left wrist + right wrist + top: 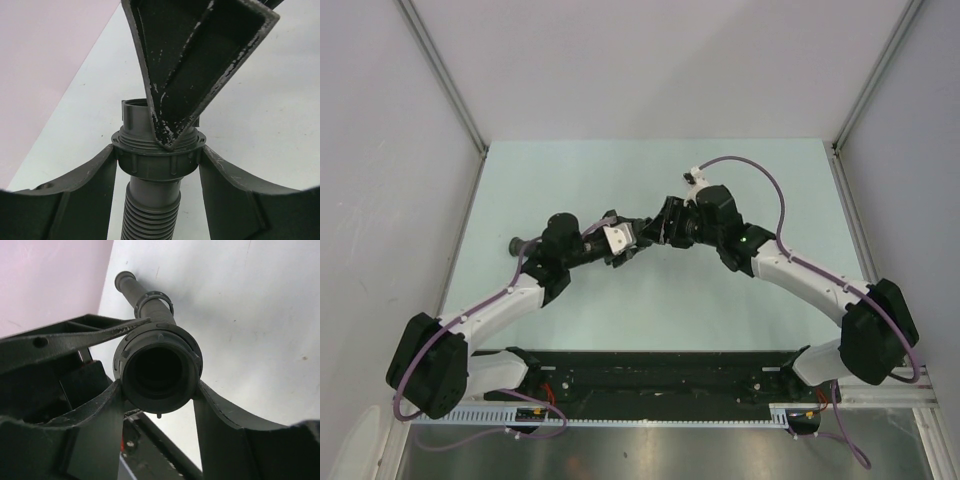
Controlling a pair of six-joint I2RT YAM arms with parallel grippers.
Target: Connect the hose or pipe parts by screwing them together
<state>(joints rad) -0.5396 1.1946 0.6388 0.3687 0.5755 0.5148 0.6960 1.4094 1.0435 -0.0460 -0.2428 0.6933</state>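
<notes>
Left gripper (157,161) jaws clamp the ribbed tube (152,210) by its collar (137,159), mid-table; right gripper (157,386) jaws close on the same collar from the right. Ring nut (161,294) encircles the tube farther left.

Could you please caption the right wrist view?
Right gripper grips the hose's collared open end, a finger of the left gripper alongside.

White-and-black left arm (495,305) and right arm (810,275) bent inward, wrists meeting, black left gripper (157,155) clamped on the collar of a black ribbed plastic tube (150,210), black right gripper (157,385) pinching the same collar
</notes>
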